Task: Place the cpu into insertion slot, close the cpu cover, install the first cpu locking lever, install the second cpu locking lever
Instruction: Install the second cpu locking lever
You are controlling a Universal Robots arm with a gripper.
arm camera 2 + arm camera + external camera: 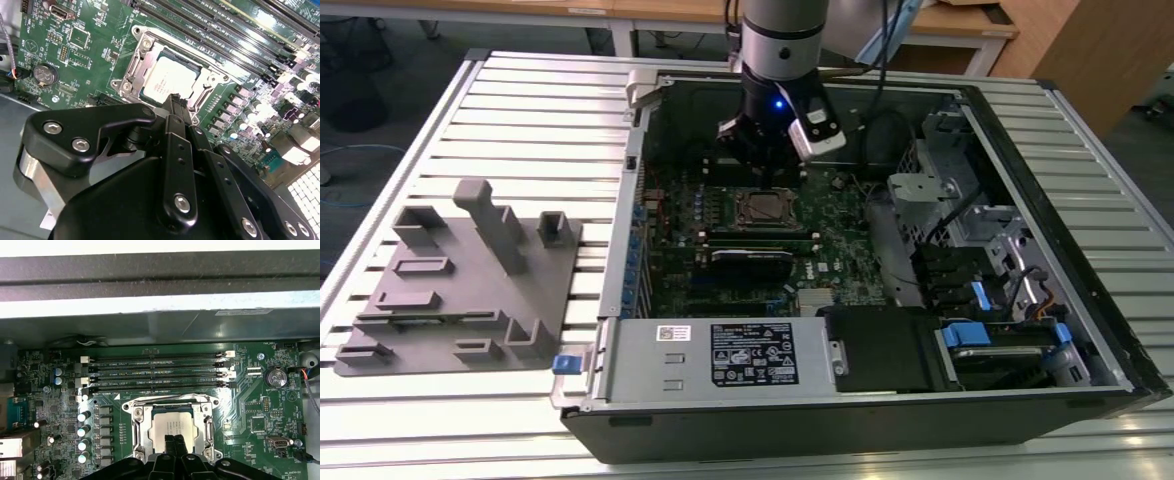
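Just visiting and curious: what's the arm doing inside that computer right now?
Gripper shut, empty, tips over the socket. Cpu seated in insertion slot, cpu cover down around it. Nothing in the way.

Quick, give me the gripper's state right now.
Gripper: shut, fingers pressed together, holding nothing, its tips just above the cpu that sits in the socket.
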